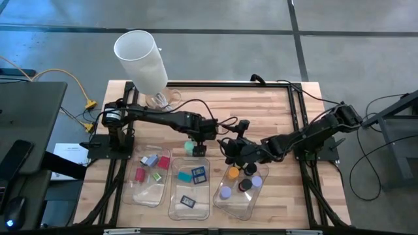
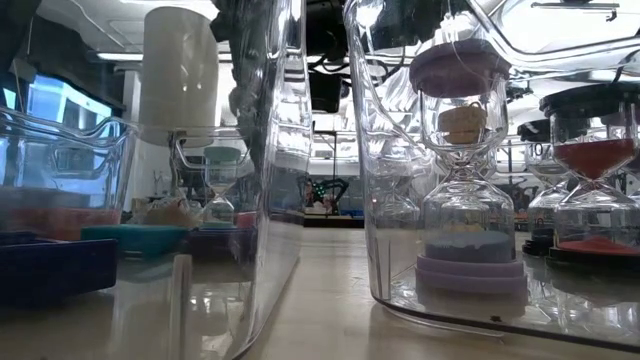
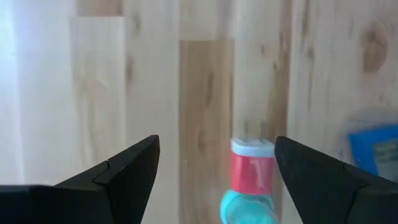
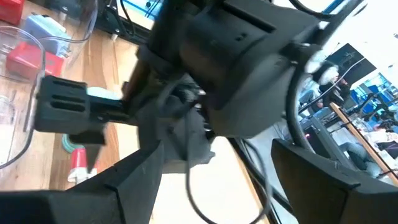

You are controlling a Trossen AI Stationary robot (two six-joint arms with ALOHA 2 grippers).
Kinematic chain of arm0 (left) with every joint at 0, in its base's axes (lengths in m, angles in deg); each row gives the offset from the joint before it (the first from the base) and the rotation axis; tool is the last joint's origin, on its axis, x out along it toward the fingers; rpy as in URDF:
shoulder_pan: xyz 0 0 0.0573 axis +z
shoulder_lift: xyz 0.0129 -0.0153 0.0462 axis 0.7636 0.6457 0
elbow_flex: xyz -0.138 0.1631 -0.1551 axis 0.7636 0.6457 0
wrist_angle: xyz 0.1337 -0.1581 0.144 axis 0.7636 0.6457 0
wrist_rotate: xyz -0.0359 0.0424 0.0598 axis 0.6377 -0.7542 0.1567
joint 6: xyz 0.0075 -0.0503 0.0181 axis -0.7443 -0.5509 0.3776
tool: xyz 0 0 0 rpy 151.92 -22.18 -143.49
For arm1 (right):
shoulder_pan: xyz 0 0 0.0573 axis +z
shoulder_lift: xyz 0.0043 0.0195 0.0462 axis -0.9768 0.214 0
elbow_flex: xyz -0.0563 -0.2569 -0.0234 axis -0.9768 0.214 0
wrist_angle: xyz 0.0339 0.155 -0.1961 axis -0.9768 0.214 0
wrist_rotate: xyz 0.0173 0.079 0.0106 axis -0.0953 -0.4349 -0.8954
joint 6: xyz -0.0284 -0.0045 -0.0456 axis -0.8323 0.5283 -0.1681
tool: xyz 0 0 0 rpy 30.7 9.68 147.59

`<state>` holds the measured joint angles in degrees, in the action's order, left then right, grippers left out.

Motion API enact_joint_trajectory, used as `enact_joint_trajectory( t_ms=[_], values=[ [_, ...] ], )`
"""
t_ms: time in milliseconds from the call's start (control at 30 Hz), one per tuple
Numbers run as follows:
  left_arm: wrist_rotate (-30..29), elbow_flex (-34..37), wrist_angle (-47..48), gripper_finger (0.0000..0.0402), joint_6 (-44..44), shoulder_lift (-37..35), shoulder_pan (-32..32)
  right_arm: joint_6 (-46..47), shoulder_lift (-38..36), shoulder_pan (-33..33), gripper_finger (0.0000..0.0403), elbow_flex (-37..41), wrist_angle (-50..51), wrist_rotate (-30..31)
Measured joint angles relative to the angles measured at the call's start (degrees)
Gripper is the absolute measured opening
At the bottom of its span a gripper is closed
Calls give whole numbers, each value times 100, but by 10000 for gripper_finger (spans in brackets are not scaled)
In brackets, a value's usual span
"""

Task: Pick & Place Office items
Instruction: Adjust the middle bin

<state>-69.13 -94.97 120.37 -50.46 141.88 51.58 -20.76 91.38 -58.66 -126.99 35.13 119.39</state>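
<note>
Left arm reached from the left edge toward worktop centre, left claw open, fingers spread wide. Right arm extended from the right edge, right claw open, close beside the left

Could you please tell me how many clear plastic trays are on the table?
3, in a row along the near edge: left tray, middle tray, right tray.

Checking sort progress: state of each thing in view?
left gripper: open, above a red-and-white piece beside a teal-capped sand timer on bare wood
right gripper: open, empty, beside right tray
left tray: holds red and pink pieces
middle tray: teal, blue blocks
right tray: sand timers with round caps
white cylinder: upright
</note>
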Motion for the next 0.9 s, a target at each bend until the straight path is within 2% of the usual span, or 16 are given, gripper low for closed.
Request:
enact_joint_trajectory(
  t_ms=[267, 533, 667, 900],
  values=[
    [79, 0, -101, 288, 113, 0, 32, 0, 0, -72, 287, 0, 1, -118],
    [121, -16, -52, 287, 86, 292, 18, 63, 2, -72, 287, 0, 39, -415],
    [328, -20, -73, 287, 96, 354, 22, 104, 2, -76, 287, 0, 89, -414],
    [321, -20, -5, 287, 3, 354, 16, 143, 2, -77, 287, 0, 130, -419]
  ],
)
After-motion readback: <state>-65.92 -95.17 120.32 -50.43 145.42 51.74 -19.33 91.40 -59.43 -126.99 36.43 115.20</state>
